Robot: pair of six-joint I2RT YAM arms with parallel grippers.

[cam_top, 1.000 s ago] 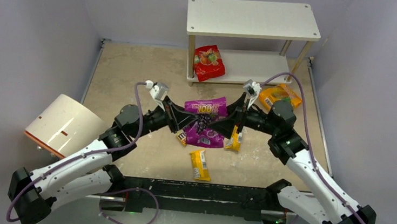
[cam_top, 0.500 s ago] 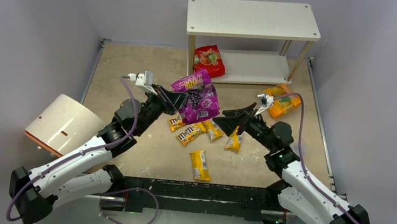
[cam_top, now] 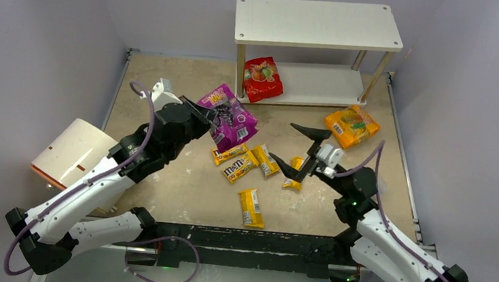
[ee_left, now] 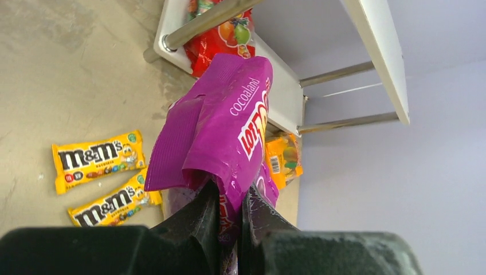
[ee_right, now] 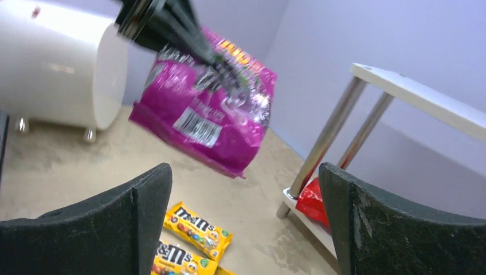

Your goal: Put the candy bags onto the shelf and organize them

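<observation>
**Purple pouch airborne, shelf not reached**

Nearest the bases, one M&M's packet (cam_top: 250, 206) lies alone on the worktop (cam_top: 170, 83). Past it, three packets (cam_top: 238, 164) sit bunched. A fifth packet (cam_top: 293, 172) lies just under the right hand (cam_top: 281, 141), whose jaws stand wide apart with nothing in them.

The left hand (ee_left: 229, 197) is clamped on the purple pouch (cam_top: 229, 121) by one edge only. The pouch hangs tilted, off the worktop and short of the shelf (cam_top: 318, 24). The orange pouch (cam_top: 351, 125) lies on the worktop near the shelf's right front leg. The red pouch (cam_top: 263, 79) sits at the left end of the lower tier, beside the left front leg.

Risks:
- The edge pinch on glossy film looks weak, so the pouch could slip or swing on the reach.
- The gap between the tiers looks low, so a dangling pouch could catch the top board or the front leg.
- The only free room on the lower tier is right of the red pouch, so a drift left would shove it.
- The two hands are close together, so a clash is possible if both move inward.

Six bags are not yet picked up.
</observation>
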